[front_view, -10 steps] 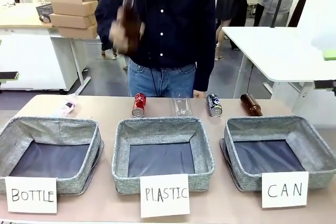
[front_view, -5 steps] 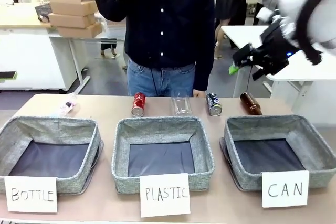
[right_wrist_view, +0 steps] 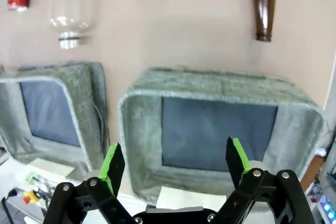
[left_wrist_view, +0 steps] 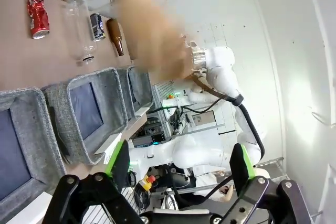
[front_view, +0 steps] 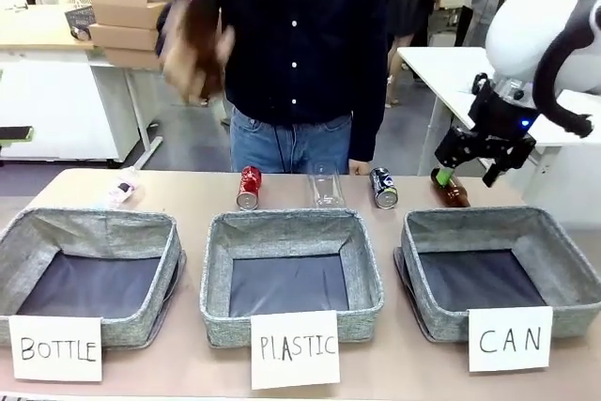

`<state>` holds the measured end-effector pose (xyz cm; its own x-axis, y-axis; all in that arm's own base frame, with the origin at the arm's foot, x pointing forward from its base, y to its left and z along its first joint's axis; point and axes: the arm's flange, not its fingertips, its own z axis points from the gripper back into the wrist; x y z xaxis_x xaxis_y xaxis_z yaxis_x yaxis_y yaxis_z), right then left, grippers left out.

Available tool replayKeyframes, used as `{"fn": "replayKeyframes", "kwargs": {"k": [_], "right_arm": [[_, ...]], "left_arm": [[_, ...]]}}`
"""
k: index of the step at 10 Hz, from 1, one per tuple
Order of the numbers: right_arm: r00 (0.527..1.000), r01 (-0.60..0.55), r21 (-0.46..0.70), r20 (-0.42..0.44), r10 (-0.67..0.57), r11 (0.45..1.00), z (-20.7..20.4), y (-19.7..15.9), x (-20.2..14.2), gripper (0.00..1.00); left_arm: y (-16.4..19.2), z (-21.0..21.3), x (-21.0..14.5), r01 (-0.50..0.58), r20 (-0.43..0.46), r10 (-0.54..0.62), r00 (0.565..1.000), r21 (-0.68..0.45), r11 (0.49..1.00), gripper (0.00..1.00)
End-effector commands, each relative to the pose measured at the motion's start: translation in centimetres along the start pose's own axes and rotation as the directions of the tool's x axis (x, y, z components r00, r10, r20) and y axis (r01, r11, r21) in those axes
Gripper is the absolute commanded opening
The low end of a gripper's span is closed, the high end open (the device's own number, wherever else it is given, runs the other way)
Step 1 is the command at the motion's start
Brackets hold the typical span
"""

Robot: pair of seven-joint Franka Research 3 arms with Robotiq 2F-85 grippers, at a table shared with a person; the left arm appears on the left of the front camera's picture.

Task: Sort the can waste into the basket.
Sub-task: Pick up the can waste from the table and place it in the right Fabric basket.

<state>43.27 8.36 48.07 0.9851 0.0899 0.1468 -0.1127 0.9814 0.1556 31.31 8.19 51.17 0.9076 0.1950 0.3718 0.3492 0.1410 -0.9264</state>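
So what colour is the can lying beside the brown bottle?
The can is black with a silver end, best in the front view.

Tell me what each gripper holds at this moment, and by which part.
Nothing is held. The right gripper has its jaws open and empty, and so has the left gripper.

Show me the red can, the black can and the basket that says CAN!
red can [front_view: 249,185]: front view, on its red side.
black can [front_view: 380,181]: front view, on its dark printed side.
CAN basket [front_view: 474,223]: front view, on its far grey wall.
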Motion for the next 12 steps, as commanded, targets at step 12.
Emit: {"fn": "replayKeyframes", "kwargs": {"k": [12], "right_arm": [[0.975, -0.012, -0.195, -0.222, -0.032, 0.981, -17.8, 3.7, 20.8, 1.00]], "left_arm": [[0.0, 0.0, 0.0, 0.021, 0.006, -0.021, 1.000, -0.025, 0.999, 1.00]]}}
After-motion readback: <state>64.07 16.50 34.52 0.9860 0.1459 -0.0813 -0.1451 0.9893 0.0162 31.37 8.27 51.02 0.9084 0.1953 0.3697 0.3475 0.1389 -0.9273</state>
